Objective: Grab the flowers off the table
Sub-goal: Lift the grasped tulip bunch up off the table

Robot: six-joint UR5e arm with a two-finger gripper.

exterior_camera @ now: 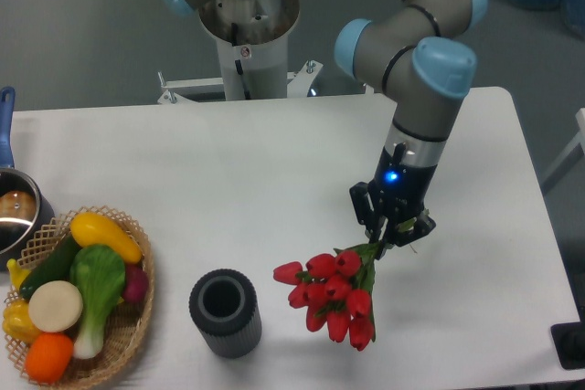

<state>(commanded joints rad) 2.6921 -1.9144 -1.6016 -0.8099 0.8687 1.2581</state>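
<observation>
Red tulip buds, closed, about nine, bunched tight on green stems and leaves: the flowers (334,303) sit toward the near edge of the table (274,180), right of centre. Buds point to the near side; stems run up and away toward the gripper (391,233). Whether the bunch rests on the white surface or hangs just clear of it, I cannot tell from this view.

Gripper comes down from above on the arm, blue light lit on the wrist. Its fingers are closed around the stem end, pinching the green stalks where they gather. Hold looks narrow, well up from the buds.

Handling, as judged: light load, soft and floppy rather than stiff. The heads will likely droop and swing if lifted fast. Stems look thin and smooth, so they may slide through a loose pinch or fan apart. The gathered stems are the right place to grip; squeezing the buds would crush them.

Nearby: a dark ribbed cylindrical holder (225,311) stands open-topped just left of the buds, apart from them. A wicker basket of vegetables (78,294) sits at the near left corner, with a pot (16,212) at the left edge behind it.
</observation>
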